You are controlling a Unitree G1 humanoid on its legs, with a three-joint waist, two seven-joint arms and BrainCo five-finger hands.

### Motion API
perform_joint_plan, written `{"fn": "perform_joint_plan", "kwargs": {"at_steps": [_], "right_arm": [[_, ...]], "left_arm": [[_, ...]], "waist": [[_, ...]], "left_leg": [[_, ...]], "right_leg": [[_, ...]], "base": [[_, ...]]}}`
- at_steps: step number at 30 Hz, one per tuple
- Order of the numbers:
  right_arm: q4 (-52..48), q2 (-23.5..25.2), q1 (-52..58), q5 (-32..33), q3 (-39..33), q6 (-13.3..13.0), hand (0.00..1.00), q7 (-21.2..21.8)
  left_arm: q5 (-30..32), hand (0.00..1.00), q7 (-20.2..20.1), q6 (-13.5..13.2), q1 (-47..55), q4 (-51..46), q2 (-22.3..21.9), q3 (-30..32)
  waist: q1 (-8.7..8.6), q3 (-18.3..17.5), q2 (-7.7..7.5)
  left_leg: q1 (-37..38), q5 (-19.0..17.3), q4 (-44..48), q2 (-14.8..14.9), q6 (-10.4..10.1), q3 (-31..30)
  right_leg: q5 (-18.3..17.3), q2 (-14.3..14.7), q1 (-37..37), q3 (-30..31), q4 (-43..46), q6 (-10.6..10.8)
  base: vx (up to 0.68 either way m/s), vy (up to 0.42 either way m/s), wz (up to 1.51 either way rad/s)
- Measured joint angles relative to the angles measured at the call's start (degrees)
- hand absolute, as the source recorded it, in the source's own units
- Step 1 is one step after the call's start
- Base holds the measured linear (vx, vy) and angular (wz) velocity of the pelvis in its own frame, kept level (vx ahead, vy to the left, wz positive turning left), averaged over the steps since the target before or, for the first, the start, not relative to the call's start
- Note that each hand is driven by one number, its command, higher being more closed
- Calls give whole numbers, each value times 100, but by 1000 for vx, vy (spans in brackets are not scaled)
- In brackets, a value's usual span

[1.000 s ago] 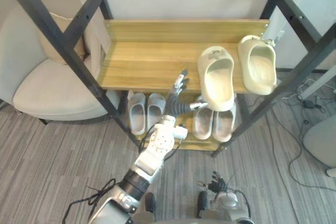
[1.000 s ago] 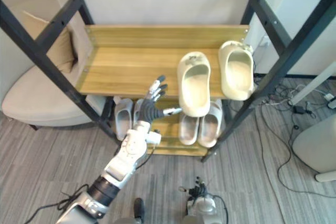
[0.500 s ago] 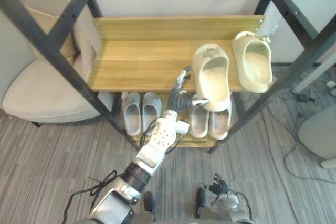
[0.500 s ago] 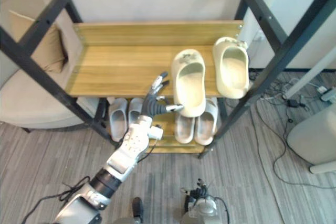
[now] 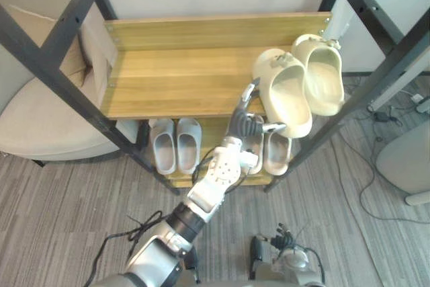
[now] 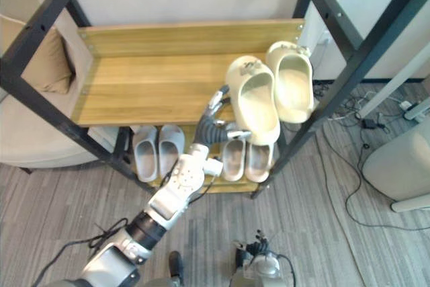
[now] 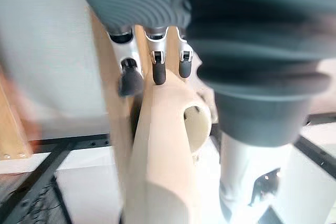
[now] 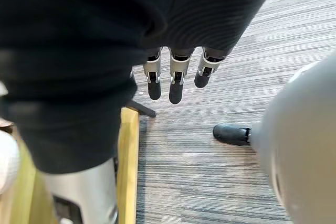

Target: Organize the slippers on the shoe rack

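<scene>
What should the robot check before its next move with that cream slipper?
1. Contact: left hand rests against the near cream slipper, fingers straight: ok.
2. Support: that slipper fully on the top shelf: not ok, its heel overhangs the front edge.
3. Alignment with the far cream slipper: not ok, it lies askew.
4. Thumb firmly under the heel: cannot tell.
5. Other arm clear: right hand open above the floor: ok.

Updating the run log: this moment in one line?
left hand open, against left cream slipper | slipper on top shelf | right hand open, idle
</scene>
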Motion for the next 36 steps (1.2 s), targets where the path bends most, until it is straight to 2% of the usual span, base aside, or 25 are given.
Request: {"fn": "perform_joint_plan", "kwargs": {"at_steps": [7,12,25,31,36], "right_arm": [[-10,4,21,0,-27,5,0,-6],[-76,112,30,-1,-75,7,0,-6],[-176,214,72,-5,-176,7,0,-6],[-21,196,25,-6,-93,6,0,0],[305,107,-112,-6,66,11,0,49]], "left_arm": [[-1,0,109,0,-417,220,-20,129],[-8,0,150,6,-472,238,15,506],[-63,0,327,5,-471,32,257,760],[-368,0,247,-142,-295,-819,289,601],[-918,0,-242,-372,317,-1494,334,-165]], "waist": [[-34,-17,28],[-35,-18,29],[-26,-35,56],[28,-56,90],[119,-143,202]], "left_leg": [[20,11,2,-1,-5,78],[4,10,1,-6,-6,121],[17,11,2,-21,-4,95],[80,22,2,-57,13,-39],[88,38,1,-83,39,-183]], "right_leg": [[19,0,-13,48,0,7],[20,-2,-51,86,0,7],[38,-10,-40,114,0,8],[36,-29,77,41,0,10],[19,-51,154,-46,0,29]], "base": [[28,5,-5],[8,1,-3],[1,0,0],[-8,4,8],[-13,7,11]]}}
